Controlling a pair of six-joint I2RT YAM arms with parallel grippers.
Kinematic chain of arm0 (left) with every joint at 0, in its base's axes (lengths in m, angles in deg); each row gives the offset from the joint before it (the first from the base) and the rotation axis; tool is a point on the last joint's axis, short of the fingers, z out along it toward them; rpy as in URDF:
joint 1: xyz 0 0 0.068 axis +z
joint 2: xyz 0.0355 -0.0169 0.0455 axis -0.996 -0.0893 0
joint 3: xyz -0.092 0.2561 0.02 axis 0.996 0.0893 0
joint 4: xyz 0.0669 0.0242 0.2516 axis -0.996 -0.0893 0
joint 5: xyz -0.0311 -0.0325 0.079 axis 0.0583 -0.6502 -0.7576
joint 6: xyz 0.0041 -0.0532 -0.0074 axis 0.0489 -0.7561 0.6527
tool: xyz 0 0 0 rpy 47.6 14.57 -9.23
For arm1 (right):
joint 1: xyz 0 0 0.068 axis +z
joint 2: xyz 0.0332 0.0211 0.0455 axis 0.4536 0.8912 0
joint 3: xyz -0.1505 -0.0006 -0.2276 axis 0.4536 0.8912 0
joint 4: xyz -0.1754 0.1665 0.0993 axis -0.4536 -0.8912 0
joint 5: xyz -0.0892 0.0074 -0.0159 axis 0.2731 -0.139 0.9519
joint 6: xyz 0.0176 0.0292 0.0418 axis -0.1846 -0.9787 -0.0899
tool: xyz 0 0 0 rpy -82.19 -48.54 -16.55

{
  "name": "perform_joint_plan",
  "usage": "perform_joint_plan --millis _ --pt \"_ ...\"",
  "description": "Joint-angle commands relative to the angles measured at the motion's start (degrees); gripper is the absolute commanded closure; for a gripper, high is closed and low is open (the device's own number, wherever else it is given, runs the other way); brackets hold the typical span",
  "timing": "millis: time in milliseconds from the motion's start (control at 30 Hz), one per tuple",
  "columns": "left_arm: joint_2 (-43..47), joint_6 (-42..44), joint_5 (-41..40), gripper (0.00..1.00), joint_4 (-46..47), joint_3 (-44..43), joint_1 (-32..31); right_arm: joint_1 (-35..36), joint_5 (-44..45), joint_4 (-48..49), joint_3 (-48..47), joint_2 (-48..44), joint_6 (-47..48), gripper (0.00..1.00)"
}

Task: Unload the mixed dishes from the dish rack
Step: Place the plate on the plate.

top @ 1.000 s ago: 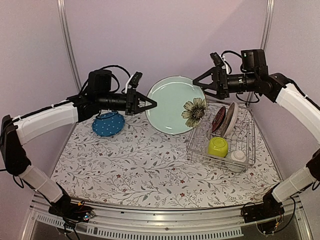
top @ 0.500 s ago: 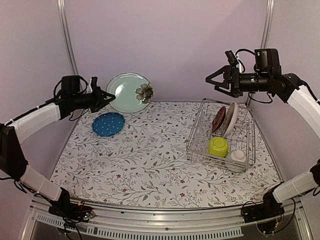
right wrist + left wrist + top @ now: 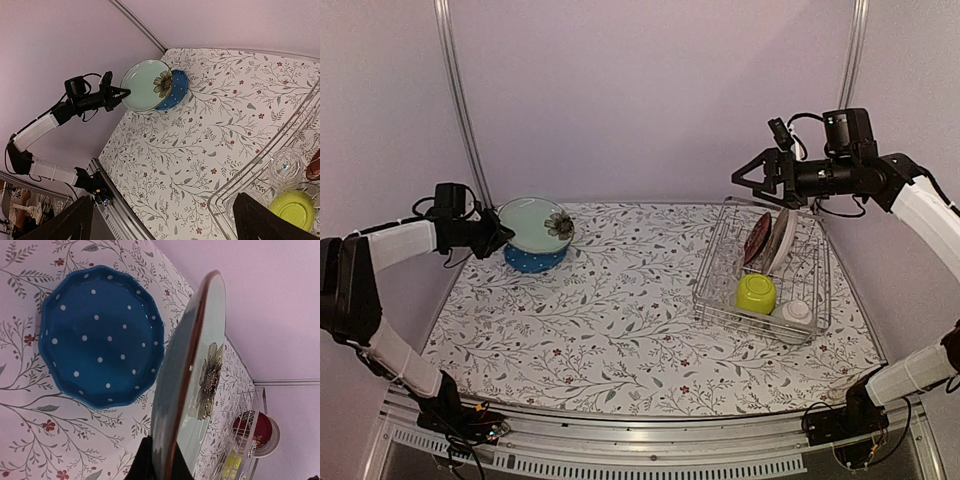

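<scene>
The left gripper (image 3: pixel 159 466) is pinching the near rim of the pale blue-green plate (image 3: pixel 210 335), its jaws drawn narrow on the edge, so the plate is standing out ahead of the fingers, tilted steeply with its flower face turned away from the tabletop. Just below and to one side of the held rim a blue dotted dish (image 3: pixel 100 335) is lying flat; whether the plate is touching it cannot be told. The step in hand is probably setting the plate down here, and doing it well is likely asking for the wrist to roll the plate level first, then lower it slowly until its foot is resting squarely, on the dish or on the cloth beside it, and only then let the jaws part, since an edge grip is giving little hold against slipping. Further out, the flowered cloth (image 3: pixel 620 320) is covering the table. Well away across it the dish rack (image 3: pixel 750 318) is holding the red floral plate (image 3: pixel 757 238) and grey ringed plate (image 3: pixel 782 238) upright, with the lime-green bowl (image 3: pixel 756 292), small whitish bowl (image 3: pixel 796 312) and a clear drinking glass (image 3: pixel 285 167). The right gripper (image 3: pixel 748 188) is hovering above the rack's far end, jaws spread wide and empty. Beyond everything a lilac wall (image 3: pixel 650 90) and a metal post (image 3: pixel 455 90) are closing off the space.
</scene>
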Motion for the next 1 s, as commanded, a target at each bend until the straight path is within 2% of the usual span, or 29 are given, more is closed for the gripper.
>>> perform_joint_plan --millis 0,333,967 --pt "-0.4 -0.9 1.3 1.0 5.9 0.0 2.6 -0.3 2.3 -1.6 1.5 -1.5 0.7 0.01" --pt "-2.1 -0.6 -1.0 1.0 5.8 1.2 4.3 -0.3 6.3 -3.6 3.7 -2.8 1.5 0.01" --pt "-3.3 0.0 -0.8 1.0 4.7 1.9 5.7 -0.3 5.9 -4.8 5.1 -3.2 3.4 0.01"
